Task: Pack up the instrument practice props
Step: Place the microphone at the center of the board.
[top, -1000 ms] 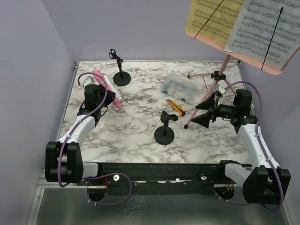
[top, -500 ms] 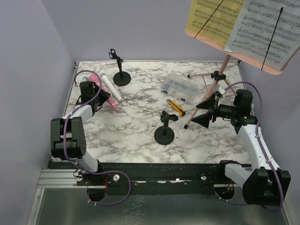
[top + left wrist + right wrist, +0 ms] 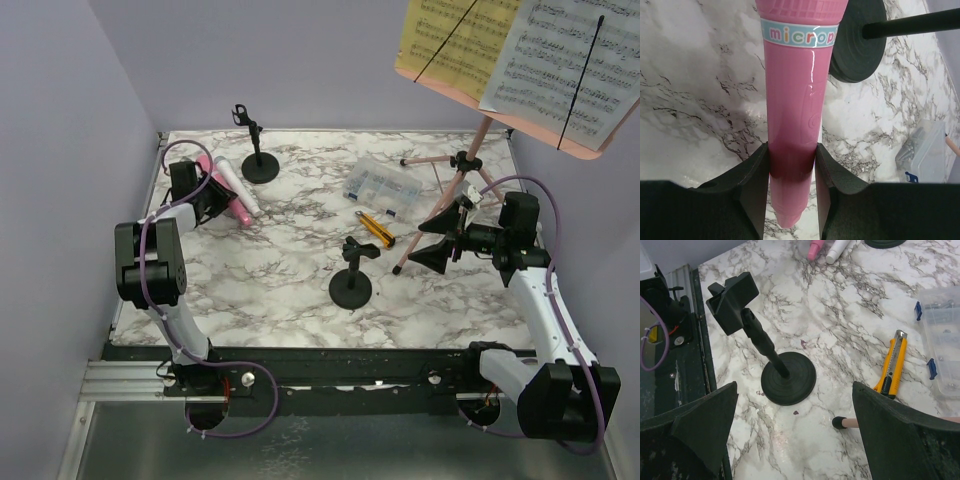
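Pink plastic is what the job turns on at this moment: packing has begun with the pink microphone [image 3: 215,182].

From above, it lies just left of the far mic holder [image 3: 261,166], side by side with the white microphone [image 3: 236,188], which sits between the two. The left arm [image 3: 150,262] stands folded, elbow high, its forearm stretched forward to the microphone's handle. The right arm [image 3: 535,290] reaches forward at a high, level wrist. Its right fingers [image 3: 436,256] are spread wide and empty, well to the right of the far mic holder. They point at the near mic holder [image 3: 351,289] from under the music rack [image 3: 468,165], whose pages [image 3: 520,55] are not yet taken down.

In the left wrist view, the left fingers [image 3: 752,175] are clenched on the slim handle, one pad on each side, with the tail poking out below them. The far mic holder's round base shows just behind the microphone's head. I cannot tell whether the microphone is still off the tabletop [image 3: 700,100].

The right wrist view looks past the released fingers at the near mic holder. A knife [image 3: 892,369] and a clear box [image 3: 946,340] lie off to its side, and both microphone tips show at the top edge.

I judge the next move to be opening the left fingers to let the microphone go. It must not knock the white microphone or the far mic holder's base.
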`<state>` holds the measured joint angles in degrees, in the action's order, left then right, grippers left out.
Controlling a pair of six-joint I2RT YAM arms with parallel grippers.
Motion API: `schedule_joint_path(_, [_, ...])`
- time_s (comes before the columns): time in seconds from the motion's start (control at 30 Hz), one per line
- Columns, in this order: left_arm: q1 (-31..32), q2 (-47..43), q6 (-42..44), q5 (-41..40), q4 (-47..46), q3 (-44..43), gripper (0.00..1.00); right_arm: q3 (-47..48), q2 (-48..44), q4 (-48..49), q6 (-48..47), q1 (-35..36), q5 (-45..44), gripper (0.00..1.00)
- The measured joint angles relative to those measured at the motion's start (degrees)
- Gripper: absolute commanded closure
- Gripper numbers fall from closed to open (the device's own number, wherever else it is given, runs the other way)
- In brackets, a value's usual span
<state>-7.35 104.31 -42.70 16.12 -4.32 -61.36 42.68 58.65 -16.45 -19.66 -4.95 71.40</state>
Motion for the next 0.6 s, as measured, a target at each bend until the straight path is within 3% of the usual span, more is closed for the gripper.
schedule_joint_path(0.17, [-0.7,2.25,-0.7,1.07,0.61,-1.16,0.81,0.0,-0.07,-0.13,-0.44,0.0,-0.02,0.0])
schedule_joint_path(0.3, [-1.03,4.22,-1.31,1.92,1.03,-1.55,0.64,0.0,-0.07,-0.2,-0.81,0.0,-0.02,0.0])
schedule_joint_path(0.6, [-1.99,6.27,-2.91,4.24,0.94,-2.19,0.42,-0.02,-0.07,-0.2,-1.03,0.0,-0.04,0.0])
